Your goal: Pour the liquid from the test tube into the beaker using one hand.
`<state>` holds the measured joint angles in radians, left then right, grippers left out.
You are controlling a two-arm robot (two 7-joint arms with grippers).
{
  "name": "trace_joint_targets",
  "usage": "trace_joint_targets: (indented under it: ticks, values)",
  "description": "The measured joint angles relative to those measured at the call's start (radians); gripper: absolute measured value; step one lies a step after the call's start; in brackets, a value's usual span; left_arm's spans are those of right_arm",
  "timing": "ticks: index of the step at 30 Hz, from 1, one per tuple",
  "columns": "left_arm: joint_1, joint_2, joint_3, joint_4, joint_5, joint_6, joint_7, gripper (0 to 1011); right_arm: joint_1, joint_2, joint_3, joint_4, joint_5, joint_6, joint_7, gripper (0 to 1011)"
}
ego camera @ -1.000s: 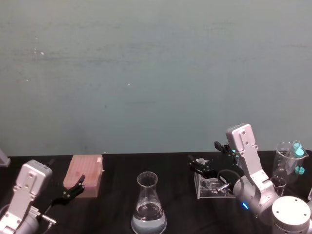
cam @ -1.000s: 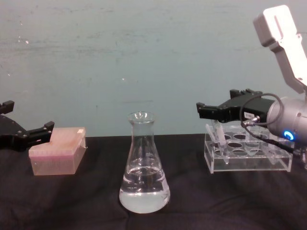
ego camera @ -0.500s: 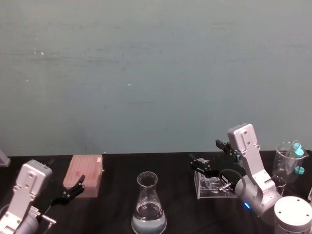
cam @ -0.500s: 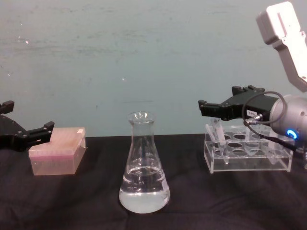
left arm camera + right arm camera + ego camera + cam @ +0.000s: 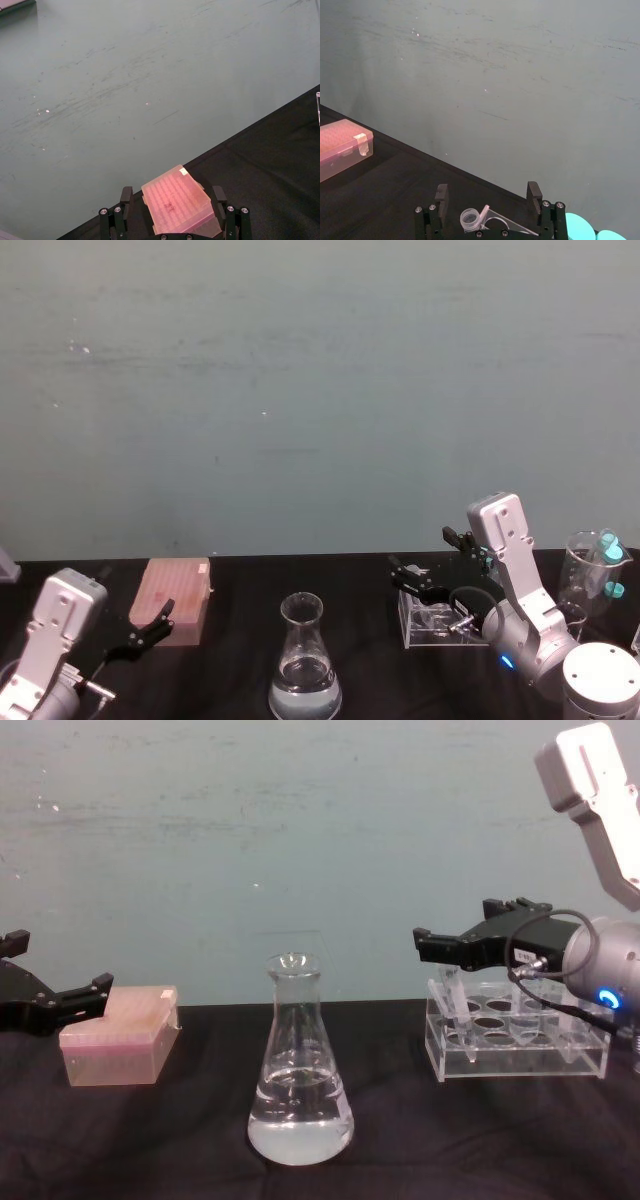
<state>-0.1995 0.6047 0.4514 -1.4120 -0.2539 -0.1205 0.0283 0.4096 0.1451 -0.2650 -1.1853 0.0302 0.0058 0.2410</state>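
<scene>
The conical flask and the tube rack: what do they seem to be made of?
The clear conical flask looks like smooth glass: shiny highlights, liquid visible through the wall. The clear rectangular tube rack looks like polished acrylic: flat transparent plates with bright edges, though it could be another clear plastic.

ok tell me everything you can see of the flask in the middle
The conical flask is clear glass, with a wide base, a narrow neck and a flared lip. It stands upright on the black table, between the pink box and the clear acrylic rack. Clear colourless liquid fills its lower part. Nothing touches it but the table; both claws are away from it.
</scene>
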Motion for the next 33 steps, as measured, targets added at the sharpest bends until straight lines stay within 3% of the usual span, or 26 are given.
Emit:
trace_joint_targets:
  ticks: [33]
  values:
    - [0.000,0.000,0.000,0.000,0.000,0.000,0.000,1000,0.000,0.000,0.000,0.000,-0.001,-0.001,-0.001,1003]
